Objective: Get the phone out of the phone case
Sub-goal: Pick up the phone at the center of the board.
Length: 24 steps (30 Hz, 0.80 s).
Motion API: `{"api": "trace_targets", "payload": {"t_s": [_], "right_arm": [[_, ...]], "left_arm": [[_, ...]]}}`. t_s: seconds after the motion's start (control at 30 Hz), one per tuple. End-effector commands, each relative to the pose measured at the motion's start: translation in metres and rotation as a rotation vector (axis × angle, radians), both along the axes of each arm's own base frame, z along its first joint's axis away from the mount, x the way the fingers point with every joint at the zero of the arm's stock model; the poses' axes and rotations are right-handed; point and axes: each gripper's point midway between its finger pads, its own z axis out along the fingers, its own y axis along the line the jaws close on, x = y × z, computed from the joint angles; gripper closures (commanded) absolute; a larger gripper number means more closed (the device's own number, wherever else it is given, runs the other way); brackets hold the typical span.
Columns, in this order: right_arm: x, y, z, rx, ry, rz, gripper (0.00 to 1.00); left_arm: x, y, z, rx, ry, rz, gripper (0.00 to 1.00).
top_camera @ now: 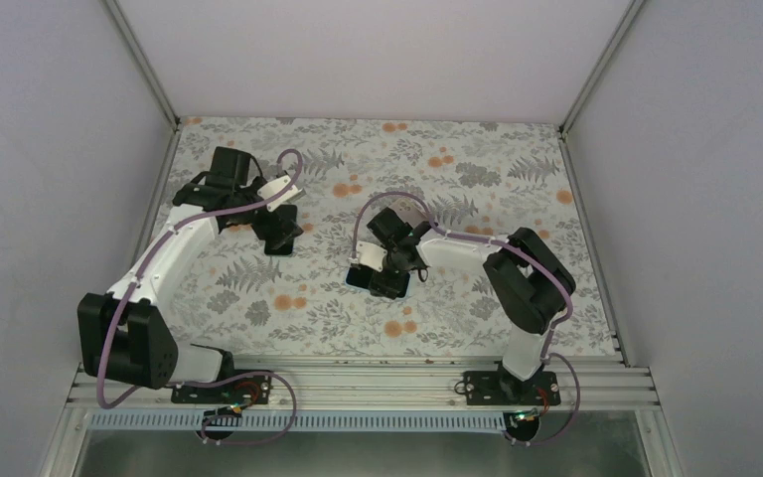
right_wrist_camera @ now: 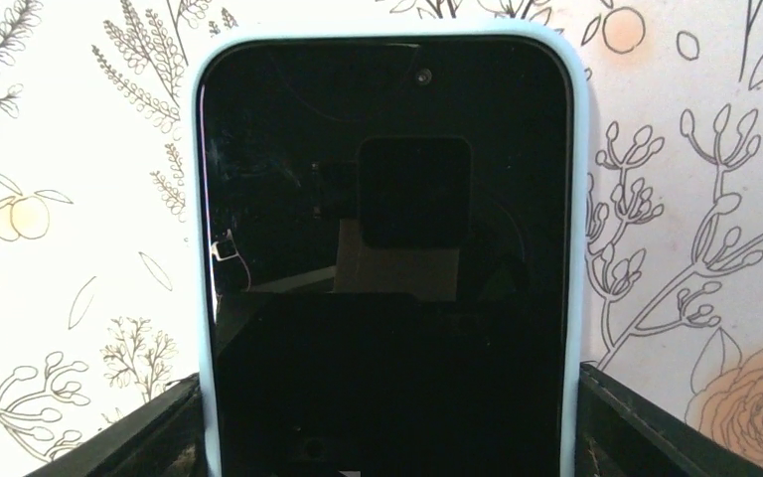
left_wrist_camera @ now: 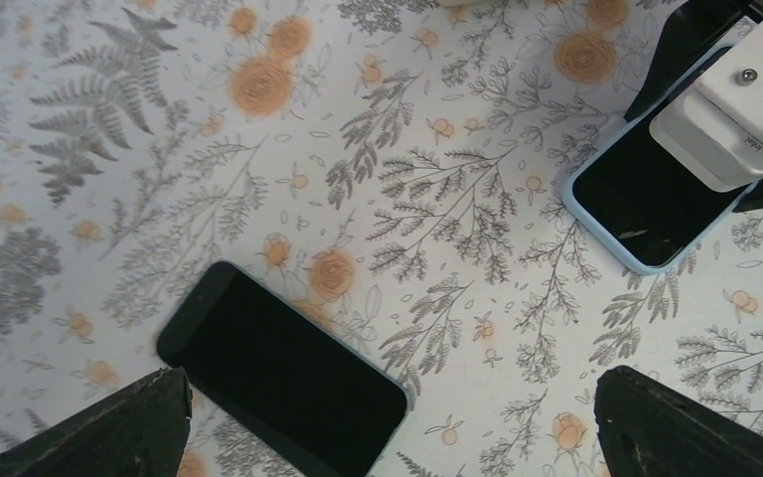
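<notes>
Right gripper [right_wrist_camera: 389, 383] straddles the blue phone case [right_wrist_camera: 578, 199] at the frame's bottom, phone [right_wrist_camera: 387, 248] seated inside; whether it grips, I cannot tell. Left gripper [left_wrist_camera: 387, 393] hangs wide above a second dark phone [left_wrist_camera: 278, 373]. Grasping step, I judge; next needs a firm pinch on the case rim

Left tool [left_wrist_camera: 389, 397] agape, right tool [right_wrist_camera: 389, 378] downward.

Cased phone [right_wrist_camera: 387, 248] lies right of second phone [left_wrist_camera: 283, 383]
</notes>
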Motion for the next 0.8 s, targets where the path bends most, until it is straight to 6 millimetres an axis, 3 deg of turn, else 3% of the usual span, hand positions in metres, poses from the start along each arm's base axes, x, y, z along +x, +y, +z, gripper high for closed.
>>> {"api": "trace_targets", "payload": {"t_s": [0.0, 0.23, 0.4, 0.77], "right_arm": [[-0.012, -0.027, -0.009, -0.096, 0.025, -0.049, 0.58], [0.018, 0.005, 0.070, 0.092, -0.206, -0.058, 0.63], [0.026, 0.029, 0.111, 0.175, -0.301, -0.044, 0.66], [0.044, 0.073, 0.151, 0.251, -0.412, -0.032, 0.70]], "left_arm": [[0.000, -0.011, -0.002, -0.072, 0.067, -0.011, 0.00], [-0.015, -0.043, -0.004, -0.228, 0.297, -0.150, 0.00], [-0.006, -0.054, 0.002, -0.287, 0.345, -0.169, 0.00], [-0.010, -0.074, -0.008, -0.424, 0.589, -0.222, 0.00]]}}
